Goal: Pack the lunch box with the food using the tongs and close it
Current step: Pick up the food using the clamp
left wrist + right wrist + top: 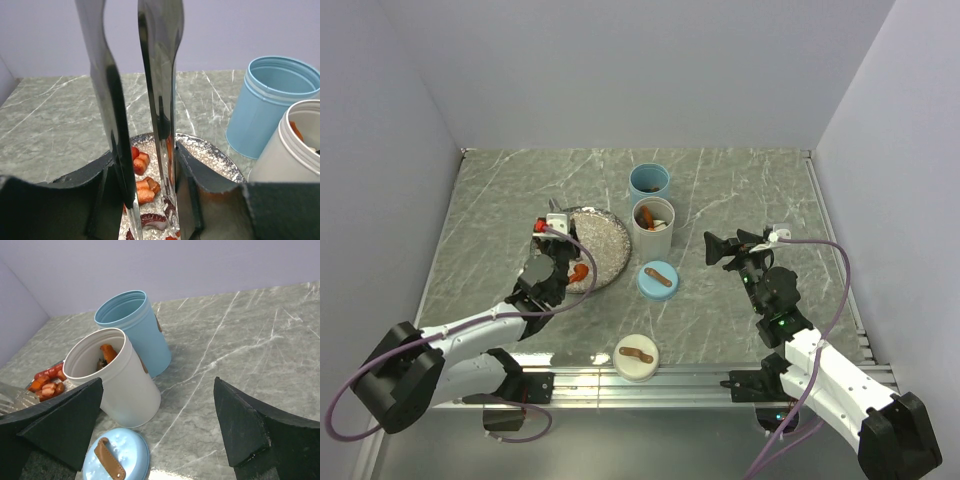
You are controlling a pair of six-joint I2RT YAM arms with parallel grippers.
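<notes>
- Jaws of the left gripper (145, 192) are clamped on the tongs (160, 100); both slim metal arms run up between the black fingers (192, 185) in the left wrist view, a narrow gap between them
- left gripper (553, 268) is held well above the near edge of the speckled plate (608, 240); from above I cannot make out the tongs themselves
- food (141, 162): orange-red pieces lie on the plate (215, 156) just past the fingers; one orange piece (579, 270) shows beside the gripper in the overhead view
- more food (107, 352) is already inside the white container (127, 390); it stands upright, lid off, touching or just beside the plate's right rim
- blue container (649, 181) stands upright and open just behind the white container (652, 238)
- blue lid (658, 280), brown strip handle up, lies flat on the table (500, 200) in front of the white container; white lid (636, 357) lies nearer the arm bases, well apart from the containers
- right gripper (725, 247): jaws spread wide, nothing between them; it hangs above bare table to the right of the containers, facing them
- right wrist view: right gripper (155, 425) frames both containers and the blue lid (117, 460)
</notes>
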